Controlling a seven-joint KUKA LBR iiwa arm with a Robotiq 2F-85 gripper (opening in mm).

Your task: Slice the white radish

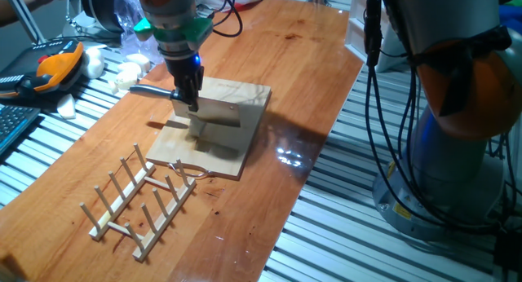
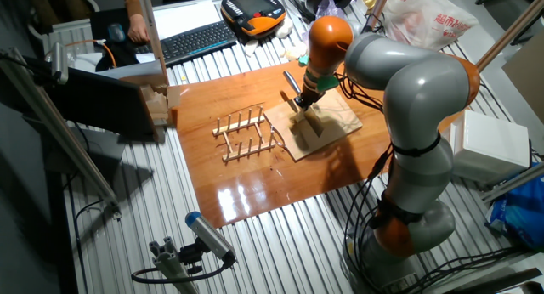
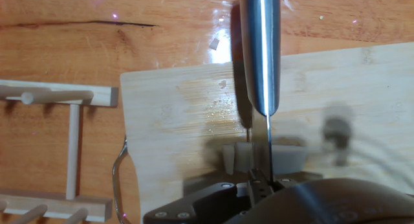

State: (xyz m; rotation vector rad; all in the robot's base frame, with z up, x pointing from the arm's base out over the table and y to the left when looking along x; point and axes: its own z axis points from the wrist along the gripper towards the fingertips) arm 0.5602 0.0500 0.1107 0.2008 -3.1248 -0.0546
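Observation:
My gripper (image 1: pixel 187 93) is shut on a knife whose flat blade (image 1: pixel 217 112) stands edge-down over the wooden board (image 1: pixel 249 147), its handle (image 1: pixel 150 91) pointing left. In the hand view the blade (image 3: pixel 261 49) runs away from me, seen along its spine. The white radish (image 3: pixel 289 158) lies under the blade as a pale stub, and a thin cut sliver (image 3: pixel 228 160) stands just left of it. In the other fixed view the gripper (image 2: pixel 305 104) hangs over the board (image 2: pixel 338 127); the radish is too small to make out there.
A wooden peg rack (image 1: pixel 140 202) lies in front of the board, close to the board's wire loop (image 1: pixel 192 169). Rounded white lumps (image 1: pixel 129 71) and an orange pendant (image 1: pixel 54 68) sit at the table's back left. The table's right edge borders the robot base (image 1: pixel 457 152).

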